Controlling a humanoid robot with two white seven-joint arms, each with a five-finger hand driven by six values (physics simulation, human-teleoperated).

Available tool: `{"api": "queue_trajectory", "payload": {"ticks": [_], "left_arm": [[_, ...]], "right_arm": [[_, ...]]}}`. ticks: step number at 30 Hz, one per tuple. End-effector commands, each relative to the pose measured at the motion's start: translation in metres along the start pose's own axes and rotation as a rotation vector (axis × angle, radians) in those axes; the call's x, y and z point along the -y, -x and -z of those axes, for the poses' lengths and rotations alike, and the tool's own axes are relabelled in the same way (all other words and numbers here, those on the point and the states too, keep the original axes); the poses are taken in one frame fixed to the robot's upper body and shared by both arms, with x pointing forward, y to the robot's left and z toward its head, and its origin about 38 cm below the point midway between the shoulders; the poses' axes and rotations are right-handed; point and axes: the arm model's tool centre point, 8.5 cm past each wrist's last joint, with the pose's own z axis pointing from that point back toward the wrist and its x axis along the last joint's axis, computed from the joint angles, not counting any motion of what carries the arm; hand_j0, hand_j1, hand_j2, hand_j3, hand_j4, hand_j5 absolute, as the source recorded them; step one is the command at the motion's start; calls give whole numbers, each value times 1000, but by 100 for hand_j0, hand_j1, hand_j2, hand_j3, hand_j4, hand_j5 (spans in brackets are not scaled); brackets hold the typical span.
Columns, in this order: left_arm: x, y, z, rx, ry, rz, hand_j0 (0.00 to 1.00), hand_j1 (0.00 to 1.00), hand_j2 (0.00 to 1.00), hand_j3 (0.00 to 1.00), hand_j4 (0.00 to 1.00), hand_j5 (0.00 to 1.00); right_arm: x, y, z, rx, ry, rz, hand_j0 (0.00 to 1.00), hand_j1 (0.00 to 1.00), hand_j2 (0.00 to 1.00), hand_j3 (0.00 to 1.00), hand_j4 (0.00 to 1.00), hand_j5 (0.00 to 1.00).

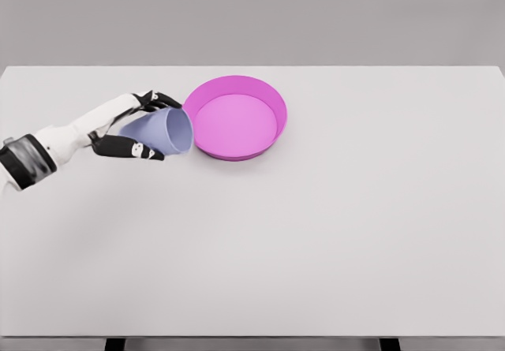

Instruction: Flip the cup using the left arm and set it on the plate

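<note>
Table (pixel 316 240): white, plain, filling your view; grey wall at 12 o'clock.
Plate (pixel 237 151): pink, deep-rimmed, at 11 o'clock from table centre.
Cup (pixel 162 130): lilac, tipped on its side, mouth facing the plate at its 9 o'clock, just beside the rim.
Left hand (pixel 130 126): fingers clamped around the cup.
Risk, as you judge it: the cup's lip catches the plate's rim mid-turn, or the tapered wall slips from the fingers.
</note>
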Motion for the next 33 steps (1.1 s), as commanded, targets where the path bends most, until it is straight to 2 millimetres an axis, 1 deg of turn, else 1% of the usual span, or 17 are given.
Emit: {"api": "queue_trajectory", "payload": {"ticks": [1, 3, 6, 8, 12, 15, 17, 18, 22, 23, 24, 27, 30, 33], "left_arm": [[-8, -9, -1, 74, -48, -40, 60, 60, 60, 60, 60, 60], [-9, -11, 0, 95, -54, -88, 60, 60, 60, 60, 60, 60], [-4, -16, 7, 151, -60, -200, 60, 60, 60, 60, 60, 60], [3, -22, 16, 205, -65, -292, 59, 59, 59, 59, 59, 59], [11, -27, 27, 266, -72, -391, 59, 59, 59, 59, 59, 59], [21, -26, 43, 298, -91, -476, 59, 59, 59, 59, 59, 59], [22, -20, 51, 301, -167, -582, 59, 59, 59, 59, 59, 59], [25, -18, 58, 312, -178, -626, 59, 59, 59, 59, 59, 59], [38, -18, 77, 336, -195, -714, 59, 59, 59, 59, 59, 59], [44, -15, 85, 343, -215, -756, 59, 59, 59, 59, 59, 59], [45, -10, 90, 347, -271, -779, 58, 58, 58, 58, 58, 58], [49, -11, 98, 384, -316, -807, 57, 57, 57, 57, 57, 57], [52, -7, 105, 448, -387, -836, 53, 53, 53, 53, 53, 53], [56, -4, 109, 516, -450, -836, 51, 51, 51, 51, 51, 51]], "right_arm": [[0, 0, 0, 0, 0, 0, 100, 100, 100, 100, 100, 100], [0, 0, 0, 0, 0, 0, 100, 100, 100, 100, 100, 100], [0, 0, 0, 0, 0, 0, 100, 100, 100, 100, 100, 100], [0, 0, 0, 0, 0, 0, 100, 100, 100, 100, 100, 100], [0, 0, 0, 0, 0, 0, 100, 100, 100, 100, 100, 100], [0, 0, 0, 0, 0, 0, 100, 100, 100, 100, 100, 100], [0, 0, 0, 0, 0, 0, 100, 100, 100, 100, 100, 100], [0, 0, 0, 0, 0, 0, 100, 100, 100, 100, 100, 100], [0, 0, 0, 0, 0, 0, 100, 100, 100, 100, 100, 100], [0, 0, 0, 0, 0, 0, 100, 100, 100, 100, 100, 100], [0, 0, 0, 0, 0, 0, 100, 100, 100, 100, 100, 100], [0, 0, 0, 0, 0, 0, 100, 100, 100, 100, 100, 100], [0, 0, 0, 0, 0, 0, 100, 100, 100, 100, 100, 100], [0, 0, 0, 0, 0, 0, 100, 100, 100, 100, 100, 100]]}}
